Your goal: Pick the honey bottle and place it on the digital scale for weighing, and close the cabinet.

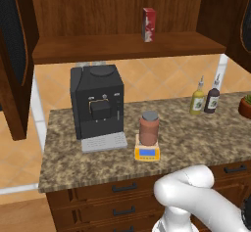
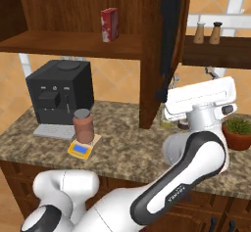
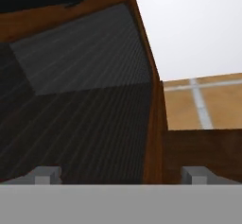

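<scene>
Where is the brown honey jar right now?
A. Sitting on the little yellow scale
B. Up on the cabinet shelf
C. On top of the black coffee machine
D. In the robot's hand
A: the honey bottle stands upright on the digital scale, on the counter beside the coffee machine.

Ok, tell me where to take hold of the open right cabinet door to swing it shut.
Grip the black vertical bar handle on the right cabinet door, coming from its ribbed outer face. The bar stands off the panel, so fingers can close across it.
</scene>
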